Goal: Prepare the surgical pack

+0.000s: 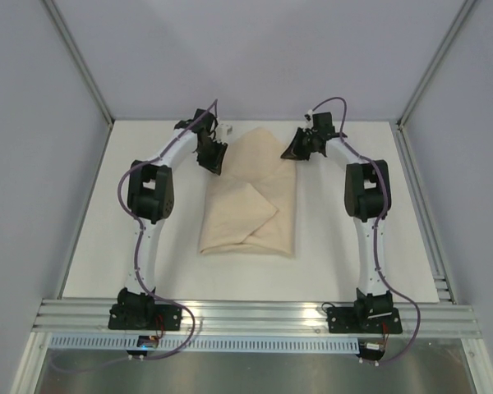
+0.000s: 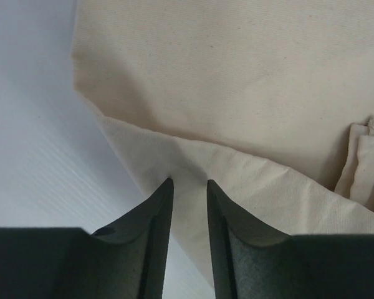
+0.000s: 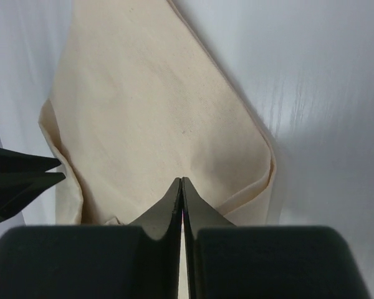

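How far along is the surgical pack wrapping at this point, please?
Done: the tan cloth is already folded into a bundle, with its side flaps overlapped. In hand: the left gripper, slightly open, sits at a far edge of the cloth, and the right gripper is shut over the cloth. Left: probably tucking in the far end.

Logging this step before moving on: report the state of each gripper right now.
Left gripper: open, jaws apart just over the tan cloth, holding nothing.
Right gripper: shut, no cloth seen between its jaws.
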You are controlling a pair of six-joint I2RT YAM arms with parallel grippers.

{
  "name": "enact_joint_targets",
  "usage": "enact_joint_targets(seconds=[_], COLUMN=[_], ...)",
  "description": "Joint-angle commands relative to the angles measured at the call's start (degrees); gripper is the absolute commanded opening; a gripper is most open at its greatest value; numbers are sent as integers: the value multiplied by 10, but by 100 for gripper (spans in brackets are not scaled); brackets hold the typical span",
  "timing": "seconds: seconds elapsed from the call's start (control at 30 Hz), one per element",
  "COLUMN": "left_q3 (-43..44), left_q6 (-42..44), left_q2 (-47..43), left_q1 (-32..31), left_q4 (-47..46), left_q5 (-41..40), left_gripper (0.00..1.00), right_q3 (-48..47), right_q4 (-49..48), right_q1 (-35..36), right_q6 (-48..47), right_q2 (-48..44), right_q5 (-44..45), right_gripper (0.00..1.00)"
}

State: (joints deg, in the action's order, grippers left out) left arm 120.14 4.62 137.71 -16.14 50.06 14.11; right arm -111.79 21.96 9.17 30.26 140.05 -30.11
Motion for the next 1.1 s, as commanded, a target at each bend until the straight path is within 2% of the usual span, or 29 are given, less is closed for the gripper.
enact_joint_targets(seconds=[0.0, 0.07, 0.17, 0.2, 0.27, 0.3, 0.37, 0.4, 0.5, 0.6, 0.73, 0.87, 0.93, 1.07], left_q3=[11, 35, 55, 51, 52, 60, 89, 97, 138, 144, 149, 152, 150, 151], left_q6=[-1, 1, -6, -8, -15, -18, -27, -32, -43, -64, -63, -64, -66, -64], left_q2=[-52, -62, -73, -77, -71, -55, -22, -11, 30, 52, 76, 90, 91, 97], left_q1=[-3, -3, -1, 2, 8, 10, 16, 18, 21, 23, 28, 28, 28, 28], left_q4=[-26, -30, -38, -46, -51, -45, -21, -15, 15, 25, 14, -5, -15, -36], left_q5=[44, 44, 12, -10, -22, -32, -41, -43, -49, -59, -21, 47, 66, 94], left_gripper=[40, 43, 53, 56, 61, 61, 61, 61, 62, 64, 66, 61, 58, 39], right_q3=[-63, -82, -121, -127, -142, -149, -175, -181, -185, -167, -150, -150, -149, -154], right_q4=[12, 23, 68, 79, 107, 120, 159, 174, 183, 179, 165, 164, 158, 152], right_q1=[-3, -4, -9, -12, -20, -22, -24, -24, -24, -24, -24, -24, -23, -24], right_q6=[10, 3, -24, -34, -43, -49, -68, -73, -78, -66, -57, -53, -52, -52], right_q2=[-34, -50, -71, -72, -66, -53, -36, -19, 9, 31, 54, 74, 79, 87], right_q5=[-9, 0, 59, 96, 119, 139, 159, 160, 118, 71, 34, 20, 19, 15], right_gripper=[5, 11, 16, 22, 29, 36, 39, 44, 50, 52, 53, 51, 45, 21])
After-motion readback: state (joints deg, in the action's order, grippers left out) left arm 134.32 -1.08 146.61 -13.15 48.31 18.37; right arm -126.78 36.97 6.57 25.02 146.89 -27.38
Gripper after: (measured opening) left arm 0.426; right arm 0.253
